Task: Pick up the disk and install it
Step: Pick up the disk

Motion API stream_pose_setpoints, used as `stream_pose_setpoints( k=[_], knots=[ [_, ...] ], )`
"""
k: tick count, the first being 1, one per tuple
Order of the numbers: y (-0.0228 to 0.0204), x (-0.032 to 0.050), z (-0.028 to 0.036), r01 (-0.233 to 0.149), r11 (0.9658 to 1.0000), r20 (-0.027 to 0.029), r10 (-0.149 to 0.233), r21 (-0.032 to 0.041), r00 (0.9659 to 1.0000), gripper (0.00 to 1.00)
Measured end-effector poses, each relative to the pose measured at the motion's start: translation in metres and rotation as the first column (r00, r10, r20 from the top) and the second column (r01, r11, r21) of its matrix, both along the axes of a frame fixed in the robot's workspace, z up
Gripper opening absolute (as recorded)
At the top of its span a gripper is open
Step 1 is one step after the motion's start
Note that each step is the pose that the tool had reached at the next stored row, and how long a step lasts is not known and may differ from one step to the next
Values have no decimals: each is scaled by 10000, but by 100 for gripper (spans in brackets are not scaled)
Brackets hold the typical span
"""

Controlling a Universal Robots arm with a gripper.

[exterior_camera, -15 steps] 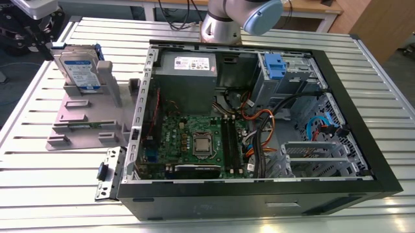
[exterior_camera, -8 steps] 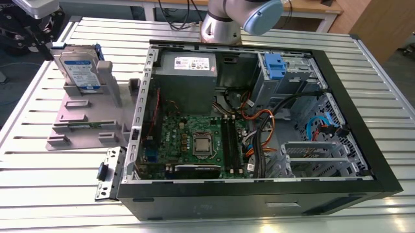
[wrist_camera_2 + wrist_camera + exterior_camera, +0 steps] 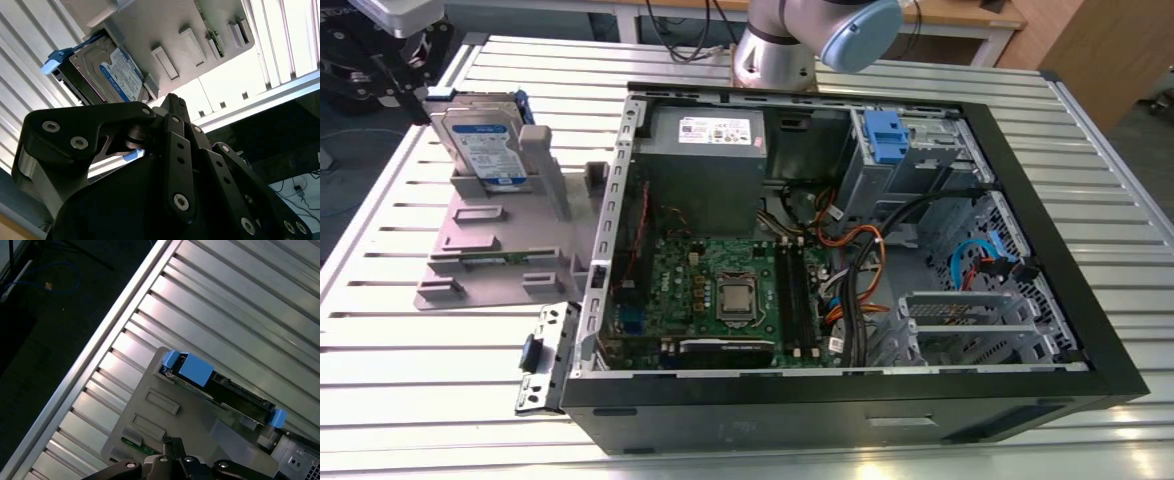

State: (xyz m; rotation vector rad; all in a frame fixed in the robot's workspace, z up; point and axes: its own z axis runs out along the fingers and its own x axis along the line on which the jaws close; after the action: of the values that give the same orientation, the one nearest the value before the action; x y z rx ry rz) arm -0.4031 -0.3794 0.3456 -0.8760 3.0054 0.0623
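Observation:
The disk (image 3: 487, 148), a silver drive with a white-and-blue label in a blue frame, stands upright in the grey stand (image 3: 494, 255) on the exterior view's left. My black gripper (image 3: 403, 75) hovers above and to the left of it, apart from it. In the second wrist view the disk (image 3: 111, 75) lies beyond the gripper (image 3: 172, 107), held in the stand (image 3: 165, 30). The first wrist view looks down on the disk's edge (image 3: 235, 400) and the stand (image 3: 195, 422), with the gripper (image 3: 169, 447) over the stand.
An open computer case (image 3: 1067, 250) lies on the slatted metal table (image 3: 400, 370), right of the stand. Inside are a motherboard (image 3: 720, 290), cables and a drive bay with a blue bracket (image 3: 887, 135). The arm's base (image 3: 781, 45) stands behind the case. The table's edge (image 3: 100, 340) borders dark floor.

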Motion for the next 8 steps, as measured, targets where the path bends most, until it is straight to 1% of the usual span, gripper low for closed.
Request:
stream_pose_setpoints(
  k=[8],
  knots=[
    [0,0,0,-293,9996,-1,293,-6,9996,10]
  ],
)
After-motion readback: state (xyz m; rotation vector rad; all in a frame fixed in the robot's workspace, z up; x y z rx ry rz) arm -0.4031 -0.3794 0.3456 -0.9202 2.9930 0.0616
